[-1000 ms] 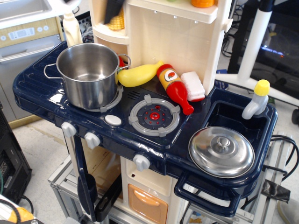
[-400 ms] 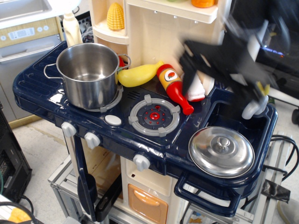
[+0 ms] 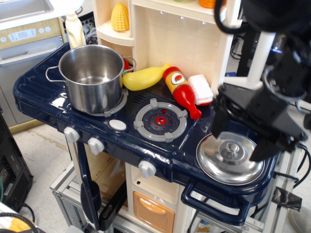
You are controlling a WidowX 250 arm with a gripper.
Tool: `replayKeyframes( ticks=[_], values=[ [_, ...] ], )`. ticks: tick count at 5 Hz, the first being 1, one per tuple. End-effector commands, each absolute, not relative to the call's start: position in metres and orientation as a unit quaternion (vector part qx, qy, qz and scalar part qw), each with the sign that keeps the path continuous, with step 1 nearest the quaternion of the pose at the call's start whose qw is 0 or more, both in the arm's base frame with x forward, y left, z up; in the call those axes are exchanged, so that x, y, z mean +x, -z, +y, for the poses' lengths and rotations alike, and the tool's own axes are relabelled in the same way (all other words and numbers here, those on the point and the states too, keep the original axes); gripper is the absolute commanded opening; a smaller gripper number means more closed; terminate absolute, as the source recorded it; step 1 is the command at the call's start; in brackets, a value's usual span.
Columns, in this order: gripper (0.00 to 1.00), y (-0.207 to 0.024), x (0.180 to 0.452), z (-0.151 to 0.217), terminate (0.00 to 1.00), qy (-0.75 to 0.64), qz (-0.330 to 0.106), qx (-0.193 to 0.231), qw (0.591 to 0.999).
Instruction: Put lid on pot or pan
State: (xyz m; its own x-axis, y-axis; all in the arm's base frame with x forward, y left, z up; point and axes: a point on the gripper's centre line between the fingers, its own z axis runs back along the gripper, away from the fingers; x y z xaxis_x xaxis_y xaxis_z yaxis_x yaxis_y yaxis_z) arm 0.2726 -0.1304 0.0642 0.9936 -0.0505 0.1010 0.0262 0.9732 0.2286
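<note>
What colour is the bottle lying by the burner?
The ketchup bottle is red, with a yellow-and-white label; the single camera view shows it clearly.

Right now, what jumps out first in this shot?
The big black gripper at right, open, straddling the shiny steel lid that lies over the toy sink's front corner. Next, the empty steel pot on the back-left burner, far from the lid. Between them, a red ketchup bottle and a yellow banana lie on the dark blue stove top.
</note>
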Motion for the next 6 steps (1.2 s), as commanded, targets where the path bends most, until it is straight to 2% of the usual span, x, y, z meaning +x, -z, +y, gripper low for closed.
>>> replayKeyframes(
  ticks=[1, 2, 3, 5, 6],
  values=[
    [1.00, -0.051, 0.288, -0.119, 0.00, 0.032, -0.078, 0.085, 0.993],
    [1.00, -0.044, 0.289, -0.111, 0.00, 0.051, -0.070, 0.060, 0.994],
    [0.00, -0.037, 0.292, -0.113, 0.00, 0.046, -0.068, 0.037, 0.996],
    [0.00, -0.034, 0.293, -0.117, 0.00, 0.038, -0.070, 0.036, 0.996],
    [0.00, -0.046, 0.289, -0.120, 0.00, 0.034, -0.051, 0.033, 0.998]
  ],
)
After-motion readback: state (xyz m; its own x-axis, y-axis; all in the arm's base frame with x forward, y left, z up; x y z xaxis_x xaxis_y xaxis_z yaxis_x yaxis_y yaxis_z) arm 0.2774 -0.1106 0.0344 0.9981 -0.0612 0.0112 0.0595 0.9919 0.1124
